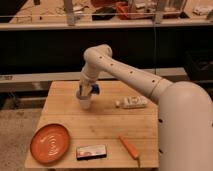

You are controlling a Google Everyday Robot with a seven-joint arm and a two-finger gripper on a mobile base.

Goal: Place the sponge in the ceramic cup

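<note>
The whitish ceramic cup [85, 103] stands on the left-back part of the wooden table [100, 127]. My gripper [86, 92] points down right at the cup's rim, at the end of the white arm coming in from the right. It is shut on the dark blue sponge [93, 89], which sticks out on both sides of it just above the cup's mouth. Whether the sponge's underside is inside the cup is hidden.
An orange plate [50, 143] lies at the front left. A flat dark packet [91, 151] sits at the front edge, an orange carrot-shaped stick [130, 146] to its right. A pale tube-like item [132, 102] lies right of the cup. Shelving runs behind the table.
</note>
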